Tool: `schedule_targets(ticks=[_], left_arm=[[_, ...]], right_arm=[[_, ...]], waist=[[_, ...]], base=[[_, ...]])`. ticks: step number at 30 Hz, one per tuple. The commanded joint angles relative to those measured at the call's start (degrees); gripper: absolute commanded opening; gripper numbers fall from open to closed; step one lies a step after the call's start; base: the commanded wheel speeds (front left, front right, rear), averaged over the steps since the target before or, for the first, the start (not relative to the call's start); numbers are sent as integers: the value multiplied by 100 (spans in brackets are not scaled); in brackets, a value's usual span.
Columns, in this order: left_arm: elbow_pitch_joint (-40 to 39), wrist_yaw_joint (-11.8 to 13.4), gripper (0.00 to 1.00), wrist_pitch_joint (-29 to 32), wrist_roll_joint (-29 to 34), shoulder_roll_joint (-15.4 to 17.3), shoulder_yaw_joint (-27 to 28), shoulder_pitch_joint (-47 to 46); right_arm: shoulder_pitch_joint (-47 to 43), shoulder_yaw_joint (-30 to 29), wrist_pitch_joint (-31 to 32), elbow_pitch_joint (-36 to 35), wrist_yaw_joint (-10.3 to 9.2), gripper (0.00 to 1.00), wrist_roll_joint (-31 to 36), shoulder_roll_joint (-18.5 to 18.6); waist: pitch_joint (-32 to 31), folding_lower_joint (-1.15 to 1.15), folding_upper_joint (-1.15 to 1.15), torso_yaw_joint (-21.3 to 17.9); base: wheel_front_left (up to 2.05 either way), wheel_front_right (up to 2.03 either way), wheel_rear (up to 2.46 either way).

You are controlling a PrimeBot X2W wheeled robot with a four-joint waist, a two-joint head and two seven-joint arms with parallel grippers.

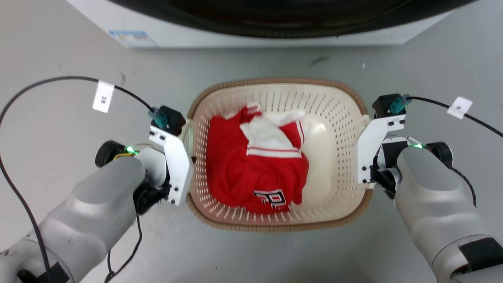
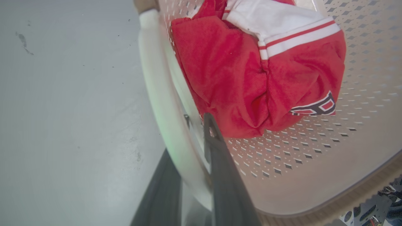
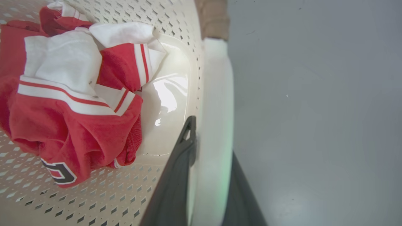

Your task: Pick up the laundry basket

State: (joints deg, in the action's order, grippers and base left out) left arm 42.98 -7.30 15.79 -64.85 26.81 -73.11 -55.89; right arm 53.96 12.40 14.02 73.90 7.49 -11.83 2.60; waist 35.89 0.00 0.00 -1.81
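Left wrist view, grip: the left gripper (image 2: 188, 138) is clenching the white side handle (image 2: 154, 78) of the laundry basket (image 2: 314, 150), with one finger inside the loop and one outside.
Left wrist view, load: a red-and-white jersey (image 2: 238, 72) is lying bunched just beside the inner finger. No cloth is being pinched.
Right wrist view, grip: the right gripper (image 3: 212, 138) is clamping the opposite handle (image 3: 216, 78) the same way, which looks meant to keep a lift level.
Head view, basket: it is sitting between both arms over the floor (image 1: 275, 255). I cannot tell whether it is off the floor.
Head view, obstacles: the washer (image 1: 251, 35) is standing near the far rim, and tagged cables (image 1: 59, 80) are looping off the wrists. Both probably need clearing when the basket rises.
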Motion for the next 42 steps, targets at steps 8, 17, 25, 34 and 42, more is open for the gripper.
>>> schedule_targets(ticks=[8,17,25,34,42], left_arm=[[-654,-43,0,817,-85,384,-38,560],[-1022,-45,0,1429,-369,592,-35,929],[-1073,-45,0,1881,-589,602,-33,1080],[-824,-38,0,2242,-809,616,-31,1200],[-743,-38,0,2437,-908,583,-34,1327]], right_arm=[[-297,727,1100,-193,1,0,-503,49],[-662,1382,2139,-453,9,0,-1032,43],[-935,1628,2428,-513,14,0,-1346,37],[-1170,1764,2533,-490,13,0,-1644,56],[-1249,1859,2531,-404,13,0,-1792,59]], waist=[[-1316,0,0,-77],[-2351,0,0,-81],[-3133,0,0,-70],[-3568,0,0,-114],[-3722,0,0,-121]], base=[[0,0,0],[0,0,0],[0,0,0],[0,0,0],[0,0,0]])
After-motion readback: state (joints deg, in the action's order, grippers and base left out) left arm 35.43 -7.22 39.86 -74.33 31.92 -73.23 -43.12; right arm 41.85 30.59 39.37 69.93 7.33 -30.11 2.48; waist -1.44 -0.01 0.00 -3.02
